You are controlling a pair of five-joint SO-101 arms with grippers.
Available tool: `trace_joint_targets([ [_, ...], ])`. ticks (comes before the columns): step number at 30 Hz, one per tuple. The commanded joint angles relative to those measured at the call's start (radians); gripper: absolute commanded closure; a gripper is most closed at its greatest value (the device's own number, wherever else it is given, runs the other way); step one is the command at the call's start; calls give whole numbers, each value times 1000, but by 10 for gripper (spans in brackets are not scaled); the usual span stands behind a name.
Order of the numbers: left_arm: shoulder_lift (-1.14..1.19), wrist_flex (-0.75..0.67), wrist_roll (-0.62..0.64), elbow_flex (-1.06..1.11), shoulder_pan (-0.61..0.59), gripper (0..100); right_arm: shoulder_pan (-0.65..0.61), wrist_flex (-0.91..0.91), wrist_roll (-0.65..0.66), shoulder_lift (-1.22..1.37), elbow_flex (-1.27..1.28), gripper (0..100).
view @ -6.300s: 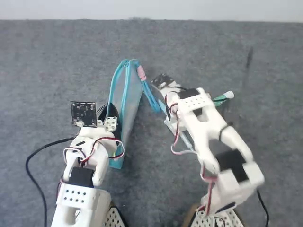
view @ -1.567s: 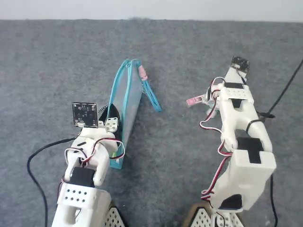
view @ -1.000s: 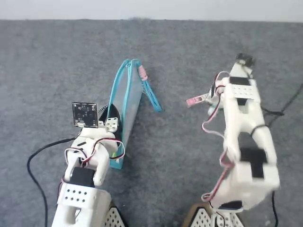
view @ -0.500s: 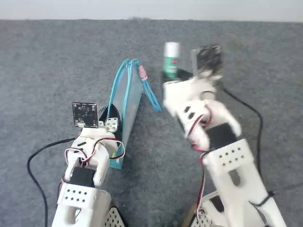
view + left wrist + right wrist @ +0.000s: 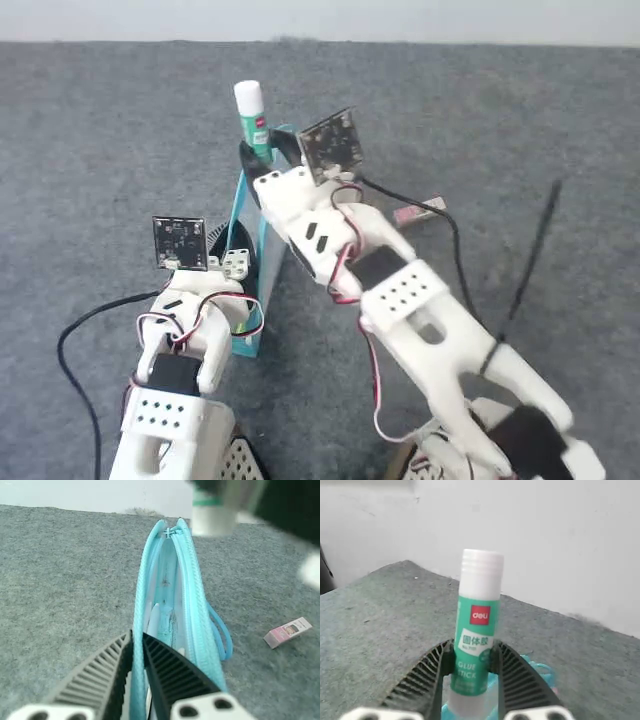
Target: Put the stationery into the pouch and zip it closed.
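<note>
- A glue stick [image 5: 476,645] is pinched by the right gripper [image 5: 472,652]. One ribbed finger is pressed against each side of its green label.
- The stick is held upright between the fingers. Its white cap projects well beyond the fingertips, and its pale base is sunk between them.
- A turquoise pouch [image 5: 172,580] is seen just past the stick's base in the right wrist view. In the high view the stick is carried over the pouch's far end.
- The left gripper [image 5: 136,637] is closed on the pouch. One zip edge of the open mouth is nipped between the two dark fingers, almost at their tips.
- The pouch is stood on its edge on the grey carpet [image 5: 100,120] and stretches away from the left fingertips. Its mouth is parted, and the two zip edges meet at the far end.
- Pale items [image 5: 154,617] are seen inside the pouch, just beyond the left fingertips.
- A small pink block [image 5: 420,210] lies flat on the carpet, well apart from both pairs of fingers and beside the pouch's strap loop [image 5: 225,640].
</note>
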Motion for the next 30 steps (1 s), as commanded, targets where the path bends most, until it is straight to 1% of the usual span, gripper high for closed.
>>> trace_joint_targets([
  [1,3,-6,-12,27,17,988,-42,-79,17,22,-17,991],
  [5,3,-6,-12,27,17,988,-70,-77,17,59,-17,991],
  [10,3,-3,-12,27,17,988,-67,-74,17,73,-14,990],
  [15,3,-3,-12,27,17,988,-67,-8,17,68,-14,990],
  [18,3,-3,-12,27,17,988,-44,27,14,64,-12,991],
  [23,3,-6,-12,27,15,988,28,56,11,70,-9,990],
  [27,3,-6,-12,27,15,988,36,108,11,73,-8,989],
  [30,3,-6,-12,27,14,988,35,110,9,73,-8,988],
])
